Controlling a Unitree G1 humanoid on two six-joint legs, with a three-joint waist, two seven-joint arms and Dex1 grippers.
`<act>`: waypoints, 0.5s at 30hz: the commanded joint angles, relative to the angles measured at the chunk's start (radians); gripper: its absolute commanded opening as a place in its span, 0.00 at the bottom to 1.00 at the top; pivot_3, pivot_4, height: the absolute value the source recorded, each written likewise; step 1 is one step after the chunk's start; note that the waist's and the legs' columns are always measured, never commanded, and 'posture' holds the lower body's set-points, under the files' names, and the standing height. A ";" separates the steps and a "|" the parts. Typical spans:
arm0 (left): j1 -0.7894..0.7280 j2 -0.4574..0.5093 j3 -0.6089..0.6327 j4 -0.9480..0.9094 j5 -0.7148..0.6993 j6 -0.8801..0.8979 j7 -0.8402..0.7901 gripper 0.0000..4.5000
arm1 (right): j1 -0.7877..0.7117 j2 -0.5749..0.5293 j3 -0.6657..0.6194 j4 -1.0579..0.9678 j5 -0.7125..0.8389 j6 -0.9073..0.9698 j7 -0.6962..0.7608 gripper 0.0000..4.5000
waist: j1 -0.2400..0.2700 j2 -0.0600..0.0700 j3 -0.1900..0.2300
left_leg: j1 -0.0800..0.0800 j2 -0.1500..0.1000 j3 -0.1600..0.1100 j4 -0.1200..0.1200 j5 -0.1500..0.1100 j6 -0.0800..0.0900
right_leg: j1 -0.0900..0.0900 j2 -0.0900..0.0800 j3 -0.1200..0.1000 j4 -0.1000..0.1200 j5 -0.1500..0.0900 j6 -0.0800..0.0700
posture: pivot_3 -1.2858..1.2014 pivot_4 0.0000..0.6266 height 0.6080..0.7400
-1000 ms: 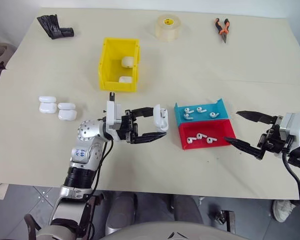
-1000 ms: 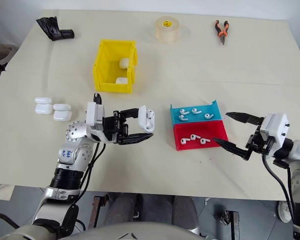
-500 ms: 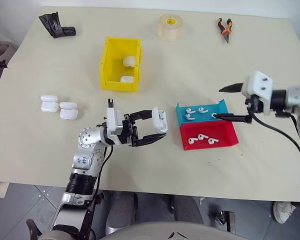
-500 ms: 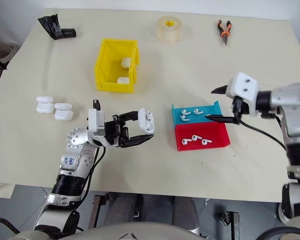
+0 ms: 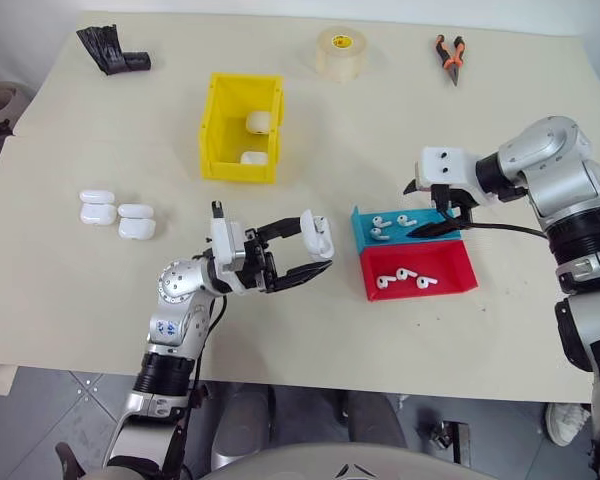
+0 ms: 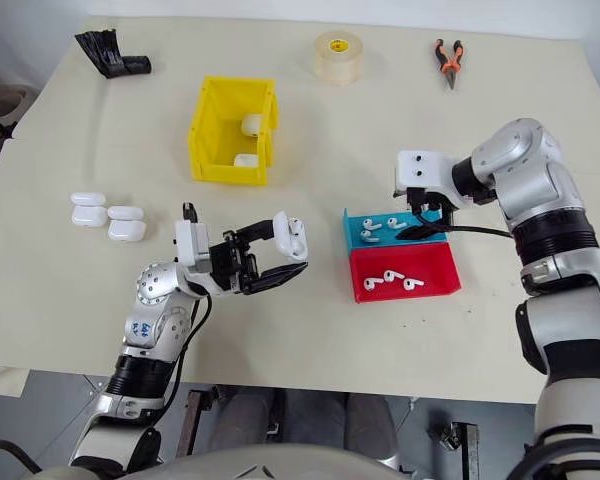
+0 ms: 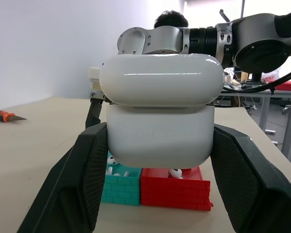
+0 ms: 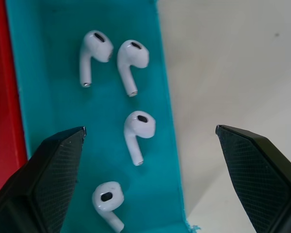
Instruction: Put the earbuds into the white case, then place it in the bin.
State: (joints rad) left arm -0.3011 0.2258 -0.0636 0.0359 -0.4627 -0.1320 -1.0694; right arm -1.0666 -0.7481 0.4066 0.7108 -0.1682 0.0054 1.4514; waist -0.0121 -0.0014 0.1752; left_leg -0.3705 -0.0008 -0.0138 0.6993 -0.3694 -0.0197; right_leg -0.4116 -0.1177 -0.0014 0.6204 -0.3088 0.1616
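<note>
The white case [image 5: 318, 234] hangs above the table's front middle, clamped between the fingers of my left gripper [image 5: 317, 247]. In the left wrist view the case [image 7: 160, 116] sits between the two black fingers [image 7: 85, 184]. Several earbuds [image 8: 138, 128] lie in the blue tray [image 5: 442, 210], and more earbuds [image 5: 400, 276] lie in the red tray [image 5: 452, 272] beside it. My right gripper [image 5: 418, 210] hovers open over the blue tray, pointing down, its fingers [image 8: 53, 165] either side of the earbuds and touching none. The yellow bin [image 5: 218, 130] stands further back and holds two white cases [image 5: 259, 122].
Two spare white cases [image 5: 117, 213] lie at the left. A tape roll [image 5: 340, 52], orange-handled pliers [image 5: 448, 55] and a black object [image 5: 110, 50] sit along the far edge. A person's head [image 7: 170, 18] shows behind my right arm.
My right arm has swung from the table's near right edge in over the blue tray, and its gripper has turned downward. The left gripper has kept the case in place.
</note>
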 commanded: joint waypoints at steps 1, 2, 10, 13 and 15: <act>0.010 -0.006 -0.007 -0.060 0.001 -0.026 0.014 0.62 | -0.035 0.008 0.003 0.038 -0.033 -0.053 0.000 1.00 | -0.006 0.000 0.000 | 0.000 0.000 0.000 0.000 0.000 0.000 | 0.000 0.000 0.000 0.000 0.000 0.000 | 0.52 0.24 1.00; 0.012 -0.007 -0.009 -0.062 0.001 -0.026 0.017 0.62 | -0.040 0.015 0.004 0.053 -0.041 -0.063 -0.005 0.91 | -0.009 0.000 0.000 | 0.000 0.000 0.000 0.000 0.000 0.000 | 0.000 0.000 0.000 0.000 0.000 0.000 | 0.52 0.24 1.00; 0.011 -0.011 -0.016 -0.064 0.000 -0.029 0.025 0.62 | -0.056 0.050 0.009 0.116 -0.071 -0.118 0.002 0.41 | -0.020 0.000 0.000 | 0.000 0.000 -0.001 0.000 0.001 -0.001 | 0.000 0.000 -0.001 0.001 0.000 0.000 | 0.52 0.24 1.00; 0.009 -0.010 -0.018 -0.064 -0.001 -0.030 0.026 0.62 | -0.057 0.060 0.009 0.128 -0.077 -0.131 -0.001 0.41 | -0.019 0.000 0.000 | 0.001 0.001 -0.001 0.000 0.001 -0.001 | 0.000 0.000 -0.001 0.001 0.000 0.000 | 0.52 0.24 1.00; 0.007 -0.009 -0.017 -0.063 -0.002 -0.030 0.026 0.62 | -0.059 0.068 0.010 0.132 -0.081 -0.137 -0.001 0.41 | -0.019 0.000 0.000 | 0.001 0.001 -0.001 0.000 0.001 -0.001 | 0.000 0.000 -0.001 0.001 0.000 0.000 | 0.52 0.24 1.00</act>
State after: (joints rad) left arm -0.2944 0.2186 -0.0786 0.0115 -0.4625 -0.1419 -1.0479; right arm -1.1099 -0.6868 0.4228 0.8374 -0.2407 -0.1164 1.4495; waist -0.0313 -0.0013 0.1752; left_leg -0.3700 -0.0001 -0.0147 0.6994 -0.3687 -0.0210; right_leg -0.4114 -0.1178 -0.0027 0.6214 -0.3088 0.1615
